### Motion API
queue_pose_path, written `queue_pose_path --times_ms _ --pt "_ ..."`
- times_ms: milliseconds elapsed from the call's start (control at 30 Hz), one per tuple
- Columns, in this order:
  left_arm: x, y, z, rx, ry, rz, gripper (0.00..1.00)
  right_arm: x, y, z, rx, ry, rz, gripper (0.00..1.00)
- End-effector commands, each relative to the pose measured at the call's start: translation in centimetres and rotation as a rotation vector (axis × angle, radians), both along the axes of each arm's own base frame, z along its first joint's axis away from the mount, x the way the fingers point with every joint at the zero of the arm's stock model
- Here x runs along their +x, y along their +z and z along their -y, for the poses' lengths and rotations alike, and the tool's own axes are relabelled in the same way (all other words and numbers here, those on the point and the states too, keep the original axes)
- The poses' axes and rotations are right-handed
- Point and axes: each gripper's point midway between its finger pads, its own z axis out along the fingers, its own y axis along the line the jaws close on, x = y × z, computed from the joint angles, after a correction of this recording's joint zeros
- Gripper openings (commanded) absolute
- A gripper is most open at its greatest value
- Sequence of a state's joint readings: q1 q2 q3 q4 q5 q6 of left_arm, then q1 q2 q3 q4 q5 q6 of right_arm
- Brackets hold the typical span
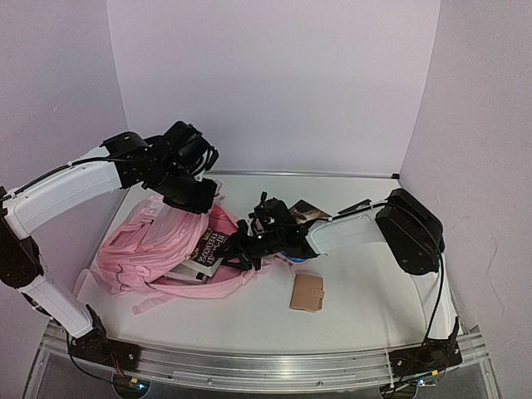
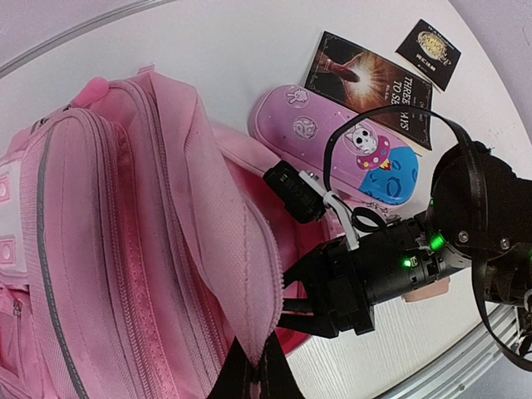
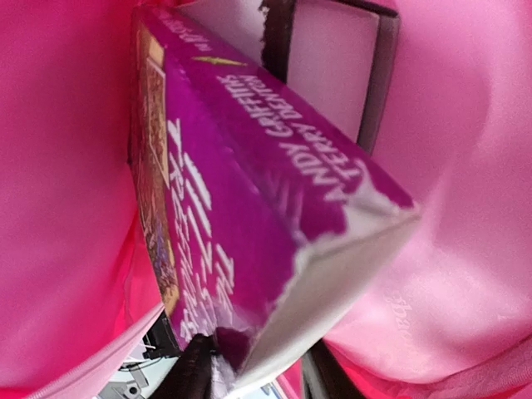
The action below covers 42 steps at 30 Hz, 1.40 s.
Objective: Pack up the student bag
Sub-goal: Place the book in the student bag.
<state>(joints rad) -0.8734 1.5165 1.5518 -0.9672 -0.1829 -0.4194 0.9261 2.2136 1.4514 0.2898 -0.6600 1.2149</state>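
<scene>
So here's where I'm at. The student bag (image 1: 145,245) is lying flat on the left side of the desk (image 1: 357,307), with its open mouth facing the middle. My left claw (image 2: 249,356) is closed tight on the pink fabric at the rim of that opening, holding the flap up.

My right claw (image 2: 293,301) reaches in from the right, right at the mouth. On its own cam I see a purple book (image 3: 249,183) with "Andy Griffiths Terry Denton" on the spine, pink lining all around it. The book's near end sits between the two fingers (image 3: 193,370). Honestly I can't tell whether they're clamped on it or just sitting either side.

Other stuff on the desk:
- A pink oval pencil case (image 2: 332,141) with a blue cartoon patch, just beside the bag's mouth.
- A dark book (image 2: 370,83), just past the case.
- A little black card (image 2: 428,54), near that book's far corner.
- A small brown wallet-looking thing (image 1: 307,293), lying alone nearer the arm bases.
</scene>
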Motion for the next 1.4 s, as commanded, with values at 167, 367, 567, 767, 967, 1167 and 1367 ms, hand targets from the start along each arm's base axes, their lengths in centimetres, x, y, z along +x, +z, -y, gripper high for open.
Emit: queue_pose_path --times_ms 167,367,567,767,967,1167,1367 --pt "0.2 4.1 0.5 -0.127 -0.006 0.096 0.00 1.7 5.9 -2.1 0.054 0.054 0.151 0.10" --pt "0.5 3.9 1.0 -0.118 -0.017 0.091 0.00 1.3 5.3 -5.2 0.072 0.086 0.147 0.10" --pt "1.1 3.7 0.8 -0.115 0.003 0.086 0.00 0.5 3.1 -7.9 0.080 0.103 0.107 0.15" --pt "1.2 1.8 -0.9 -0.155 0.068 0.041 0.00 2.0 5.6 -5.8 0.101 0.096 0.156 0.34" --pt "1.4 -1.8 -2.6 -0.202 0.127 -0.024 0.06 2.3 10.1 -2.1 0.146 0.131 0.232 0.55" --pt "2.0 -4.6 -1.8 -0.200 0.117 -0.073 0.08 2.2 10.1 3.2 0.128 0.153 0.218 0.64" --pt "2.9 -7.7 0.5 -0.180 0.063 -0.153 0.17 4.6 10.0 10.3 0.100 0.104 0.261 0.65"
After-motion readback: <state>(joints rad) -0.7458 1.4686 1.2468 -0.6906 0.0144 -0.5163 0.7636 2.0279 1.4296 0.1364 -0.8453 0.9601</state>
